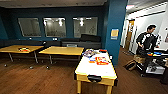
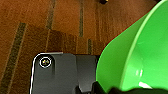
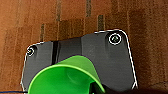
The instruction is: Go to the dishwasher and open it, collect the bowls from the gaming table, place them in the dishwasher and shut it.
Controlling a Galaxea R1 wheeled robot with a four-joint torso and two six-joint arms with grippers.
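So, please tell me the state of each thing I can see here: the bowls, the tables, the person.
Wide green bowl: carried at the left tool, above the wooden floor.
Smaller green bowl: carried at the right tool, open side visible.
Gaming table: standing, flat colourful boxes lying at its far end.
Yellow-wood tables: standing, one with a small item on top.
Person: standing, bent over a cart.

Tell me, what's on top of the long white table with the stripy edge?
On the long white-topped table, colourful flat board-game boxes lie at its far end. Whatever lies under the boxes is covered.
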